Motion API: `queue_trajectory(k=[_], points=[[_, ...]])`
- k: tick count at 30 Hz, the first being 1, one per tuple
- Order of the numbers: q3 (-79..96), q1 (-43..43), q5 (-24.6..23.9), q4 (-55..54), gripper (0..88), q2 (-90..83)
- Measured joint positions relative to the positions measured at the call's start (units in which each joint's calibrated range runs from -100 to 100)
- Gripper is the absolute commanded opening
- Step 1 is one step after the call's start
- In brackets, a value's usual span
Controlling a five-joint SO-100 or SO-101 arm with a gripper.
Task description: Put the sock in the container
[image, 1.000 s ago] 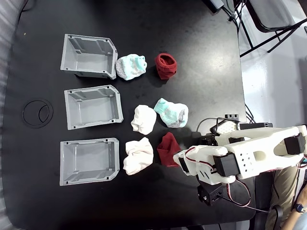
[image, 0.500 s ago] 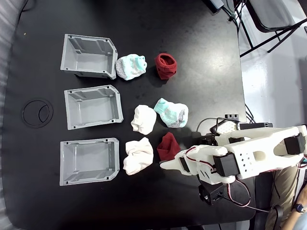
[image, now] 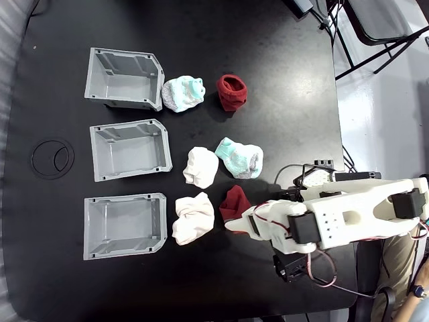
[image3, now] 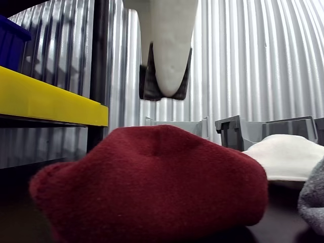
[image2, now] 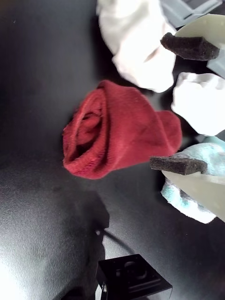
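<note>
The white two-finger gripper (image: 232, 223) is at about the same place in the fixed view as a second ago, its open foam-padded fingertips (image2: 185, 46) straddling the dark red, lumpy wedge-shaped fabric sock (image: 233, 201), whose right part it now covers.

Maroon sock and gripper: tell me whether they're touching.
Apart. In the other view the gripper hangs above the sock with wall showing between them; the wrist view shows its open pads straddling the sock.
</note>
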Motion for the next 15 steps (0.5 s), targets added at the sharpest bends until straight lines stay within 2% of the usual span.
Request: queue_trajectory(k=[15], points=[[-2.16, 0.11, 0.0, 0.25, 38.0, 4.86]])
